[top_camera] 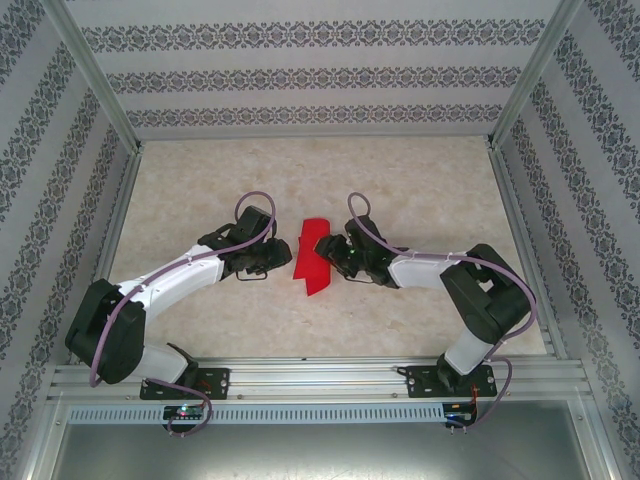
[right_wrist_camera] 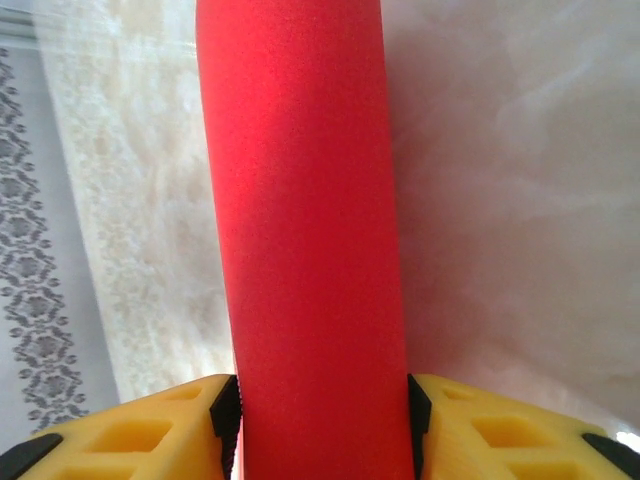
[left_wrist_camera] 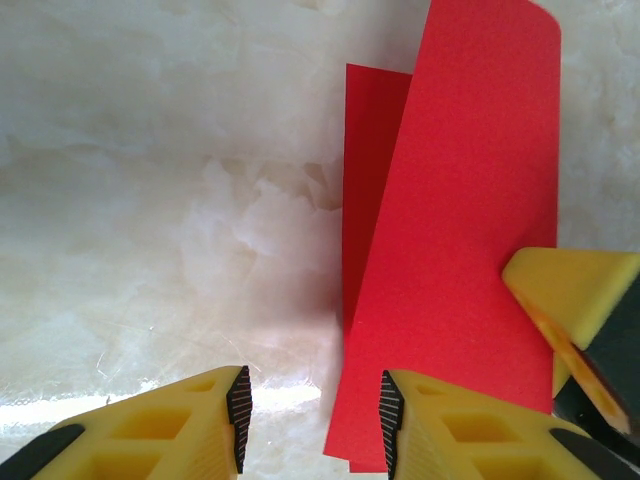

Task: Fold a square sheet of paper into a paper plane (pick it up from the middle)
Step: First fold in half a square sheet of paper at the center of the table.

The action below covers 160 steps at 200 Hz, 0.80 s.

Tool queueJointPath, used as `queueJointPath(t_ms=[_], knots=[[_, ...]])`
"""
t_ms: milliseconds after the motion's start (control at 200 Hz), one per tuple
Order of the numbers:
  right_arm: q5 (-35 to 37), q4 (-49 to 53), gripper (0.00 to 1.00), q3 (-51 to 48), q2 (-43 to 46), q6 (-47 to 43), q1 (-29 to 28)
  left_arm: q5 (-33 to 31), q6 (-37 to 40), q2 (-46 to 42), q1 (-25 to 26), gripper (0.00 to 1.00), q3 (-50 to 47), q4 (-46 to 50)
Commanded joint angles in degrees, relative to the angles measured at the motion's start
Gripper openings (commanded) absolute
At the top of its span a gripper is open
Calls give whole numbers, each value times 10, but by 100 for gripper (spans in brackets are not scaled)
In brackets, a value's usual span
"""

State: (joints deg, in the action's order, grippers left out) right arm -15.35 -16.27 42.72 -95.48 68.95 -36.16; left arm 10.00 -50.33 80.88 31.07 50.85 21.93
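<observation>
Curling paper (right_wrist_camera: 300, 200) is gripped by right gripper (right_wrist_camera: 320, 410); left gripper (left_wrist_camera: 315, 410), beside paper, is spread, empty. Paper could be crumpled by tight squeeze.

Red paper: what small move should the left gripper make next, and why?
Probably shift the left gripper sideways onto the red paper: its open jaws frame bare table, the paper lies beside one finger, and the right gripper holds it.
</observation>
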Motion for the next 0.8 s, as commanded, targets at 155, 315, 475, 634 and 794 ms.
queueJointPath(t_ms=[155, 315, 475, 634, 794], knots=[[-50, 160, 56, 66, -9, -73, -3, -8, 9, -7, 5, 42, 8, 14], [-89, 268, 55, 116, -39, -124, -2, -5, 8, -3, 5, 42, 9, 11], [-115, 307, 55, 135, -44, -177, 6, -9, 6, -10, 5, 42, 5, 13], [-154, 348, 57, 171, -71, -227, 13, -9, 8, -7, 5, 42, 4, 11], [-154, 356, 56, 185, -96, -237, 8, -5, 8, -7, 5, 42, 3, 9]])
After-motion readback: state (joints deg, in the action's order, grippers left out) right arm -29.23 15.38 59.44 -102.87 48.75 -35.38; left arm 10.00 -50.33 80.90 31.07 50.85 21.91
